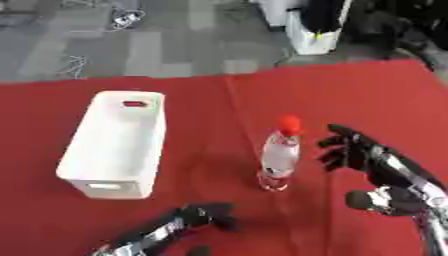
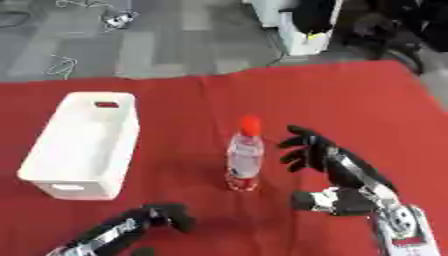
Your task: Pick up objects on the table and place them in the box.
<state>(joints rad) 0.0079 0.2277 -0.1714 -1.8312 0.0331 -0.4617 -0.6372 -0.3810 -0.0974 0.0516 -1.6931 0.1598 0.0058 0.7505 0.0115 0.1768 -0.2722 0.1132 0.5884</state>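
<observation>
We look down on a red-covered bench (image 1: 367,95) where 1 clear plastic bottle (image 1: 280,156) with a red cap stands upright near the middle. Our right robot hand (image 2: 308,147) hangs just to the bottle's right, apart from it, its dark fingers (image 2: 296,132) spread and released, with nothing in its grasp; the thumb side faces the bottle. The silver-and-black forearm runs back toward the lower right corner. Our left robot hand (image 1: 210,212) hovers low over the bench near the bottom edge, in front of the bottle and a little to its left, well short of touching it; we see its fingers wide open, holding nothing. To the bottle's left, well apart from both hands, sits 1 white rectangular box (image 1: 112,175) with cut-out handles in its end walls, its long side running away from us. Beyond the bench, grey floor tiles (image 1: 166,45) show.
</observation>
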